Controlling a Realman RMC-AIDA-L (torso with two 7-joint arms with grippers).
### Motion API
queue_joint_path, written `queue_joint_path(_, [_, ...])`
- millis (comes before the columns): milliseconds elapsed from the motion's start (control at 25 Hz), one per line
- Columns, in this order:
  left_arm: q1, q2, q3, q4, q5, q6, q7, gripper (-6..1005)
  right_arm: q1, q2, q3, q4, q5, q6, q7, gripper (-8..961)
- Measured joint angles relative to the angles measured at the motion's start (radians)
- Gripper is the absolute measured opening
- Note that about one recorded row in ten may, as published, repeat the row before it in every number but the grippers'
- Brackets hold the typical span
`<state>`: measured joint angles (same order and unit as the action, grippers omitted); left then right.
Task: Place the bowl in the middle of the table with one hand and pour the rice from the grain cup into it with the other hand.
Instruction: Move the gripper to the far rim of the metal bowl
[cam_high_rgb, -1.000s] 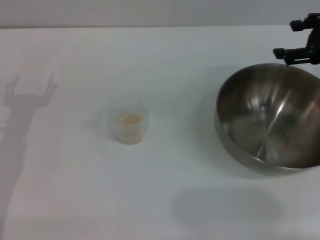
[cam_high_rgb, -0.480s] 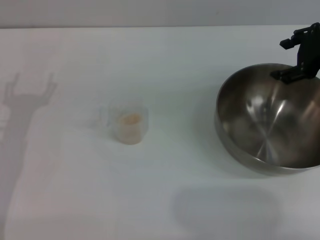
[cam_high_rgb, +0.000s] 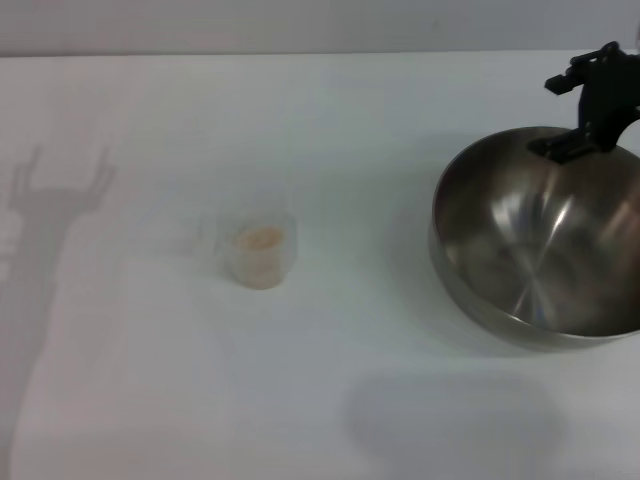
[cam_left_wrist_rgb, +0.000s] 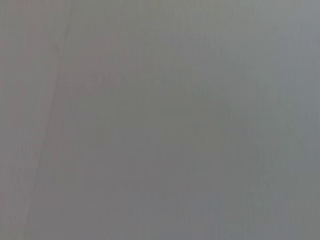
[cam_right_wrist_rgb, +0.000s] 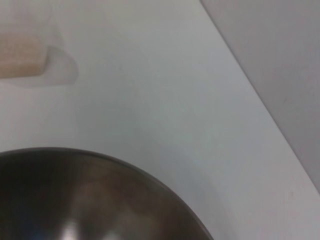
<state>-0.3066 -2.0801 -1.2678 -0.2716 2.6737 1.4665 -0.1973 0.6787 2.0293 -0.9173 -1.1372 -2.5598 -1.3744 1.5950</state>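
The steel bowl (cam_high_rgb: 545, 240) stands at the table's (cam_high_rgb: 330, 380) right side, cut off by the view's edge. My right gripper (cam_high_rgb: 565, 112) is at the bowl's far rim, open, with one finger just inside the rim and the other beyond it. The clear grain cup (cam_high_rgb: 258, 250) sits left of centre with tan rice (cam_high_rgb: 262, 238) in it. In the right wrist view the bowl's rim (cam_right_wrist_rgb: 100, 165) fills the lower part and the grain cup (cam_right_wrist_rgb: 30, 55) shows farther off. My left gripper is out of view; its wrist view is plain grey.
A shadow of the left arm (cam_high_rgb: 45, 230) falls on the table's left side. The table's far edge (cam_high_rgb: 300, 54) meets a grey wall. White tabletop lies between the cup and the bowl.
My right gripper has come down from above and behind the bowl to its far rim and shifted slightly left. The bowl and the cup have not moved.
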Motion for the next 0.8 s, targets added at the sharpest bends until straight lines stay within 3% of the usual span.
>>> queue_joint_path(400, [0.007,0.000,0.002,-0.002,0.000,0.000,-0.012,836,0.083,-0.022,-0.009,0.194,-0.025,0.076,-0.037,768])
queue_joint_path(520, [0.007,0.000,0.002,-0.002,0.000,0.000,-0.013,835,0.113,-0.039,-0.007,0.251,-0.025,0.082,-0.044,768])
queue_joint_path(800, [0.008,0.000,0.002,-0.002,0.000,0.000,-0.013,834,0.126,-0.050,-0.008,0.290,-0.025,0.081,-0.057,768])
